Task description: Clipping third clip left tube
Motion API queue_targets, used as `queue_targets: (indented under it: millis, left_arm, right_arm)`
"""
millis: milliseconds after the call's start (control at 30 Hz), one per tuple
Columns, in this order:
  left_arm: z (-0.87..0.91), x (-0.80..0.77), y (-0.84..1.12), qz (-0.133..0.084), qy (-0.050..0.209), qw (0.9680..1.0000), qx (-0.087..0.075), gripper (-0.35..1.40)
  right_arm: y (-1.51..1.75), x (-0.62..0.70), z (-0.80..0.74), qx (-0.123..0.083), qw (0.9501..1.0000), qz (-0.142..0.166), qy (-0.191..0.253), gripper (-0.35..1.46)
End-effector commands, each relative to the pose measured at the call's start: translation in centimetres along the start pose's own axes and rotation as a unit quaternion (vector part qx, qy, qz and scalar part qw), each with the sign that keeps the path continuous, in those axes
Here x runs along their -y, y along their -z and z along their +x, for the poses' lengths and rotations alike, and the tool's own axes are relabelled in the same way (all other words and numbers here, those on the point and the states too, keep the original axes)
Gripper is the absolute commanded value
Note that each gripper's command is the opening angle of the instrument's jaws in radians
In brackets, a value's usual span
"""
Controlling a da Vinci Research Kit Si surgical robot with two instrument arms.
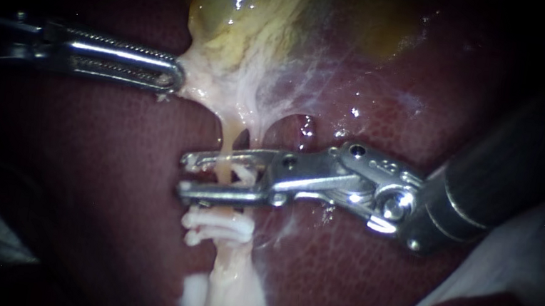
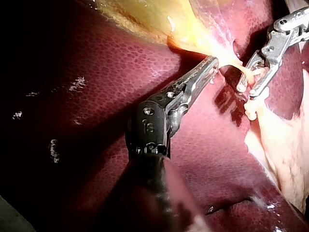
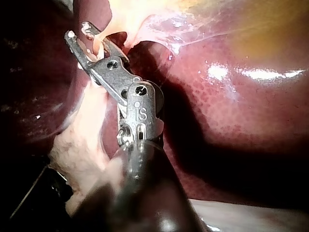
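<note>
The liver fills most of the endoscope view. Its dark red face lies bare on both sides of the left tube, and toward the edges everything goes into shadow. Above the tube sits the yellowish gallbladder, which narrows into pale strands that run down to the tube. Just right of the tube's upper part there is a small opening in this pale tissue. Far to the right of the tube and lower, a white cloth lies along the liver's edge.

Our right instrument comes in from the right and crosses the tube. Its jaws stand apart with a clear gap, one above and one below, and the tube passes between them. A small white piece also sits in that gap at the tube, and we cannot tell if it is a clip. Our left instrument reaches in up and left of the tube. Its jaws lie together and pinch the pale lower end of the gallbladder, which is drawn to their tip.

Just below the right instrument's jaws, white clips sit across the tube, close together. Below them the tube widens into pale tissue.
</note>
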Motion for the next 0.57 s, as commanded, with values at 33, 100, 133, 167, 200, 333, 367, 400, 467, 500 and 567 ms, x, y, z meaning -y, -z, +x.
queue_targets:
  millis: [33,100,133,167,200,333,367,400,467,500,567]
  left_arm:
    - [0.00,0.00,0.00,0.000,0.000,1.0000,0.000,-0.35]
    - [0.00,0.00,0.00,0.000,0.000,1.0000,0.000,-0.35]
    - [0.00,0.00,0.00,0.000,0.000,1.0000,0.000,-0.35]
    - [0.00,0.00,0.00,0.000,0.000,1.0000,0.000,-0.35]
    - [0.00,0.00,0.00,0.000,0.000,1.0000,0.000,-0.35]
    - [0.00,0.00,0.00,0.000,0.000,1.0000,0.000,-0.35]
    - [0.00,0.00,0.00,0.000,0.000,1.0000,0.000,-0.35]
    - [0.00,0.00,0.00,0.000,0.000,1.0000,0.000,-0.35]
    - [0.00,0.00,0.00,0.000,0.000,1.0000,0.000,-0.35]
    - [0.00,0.00,-0.01,0.000,0.000,1.0000,0.000,-0.35]
    - [0.00,0.00,0.00,0.000,0.000,1.0000,0.000,-0.35]
  right_arm:
    - [-0.01,0.01,0.00,0.001,1.0000,0.001,-0.006,-0.30]
    - [0.00,0.02,0.00,0.002,1.0000,0.004,-0.008,-0.35]
    - [-0.01,0.02,0.00,0.001,0.9998,0.006,-0.017,-0.35]
    - [-0.01,0.03,0.00,0.000,0.9999,0.000,-0.017,-0.35]
    - [-0.01,0.03,0.00,0.001,0.9999,-0.003,-0.017,-0.35]
    - [-0.01,0.04,0.00,0.003,0.9998,-0.003,-0.017,-0.35]
    - [-0.01,0.03,0.00,0.003,0.9998,-0.003,-0.017,-0.35]
    - [-0.01,0.02,0.00,0.002,0.9998,-0.004,-0.017,-0.35]
    - [0.00,0.01,-0.01,0.002,0.9998,-0.004,-0.017,-0.35]
    - [0.00,0.00,-0.01,0.002,0.9998,-0.004,-0.017,-0.35]
    - [0.01,-0.01,-0.01,0.003,0.9998,-0.003,-0.017,-0.35]
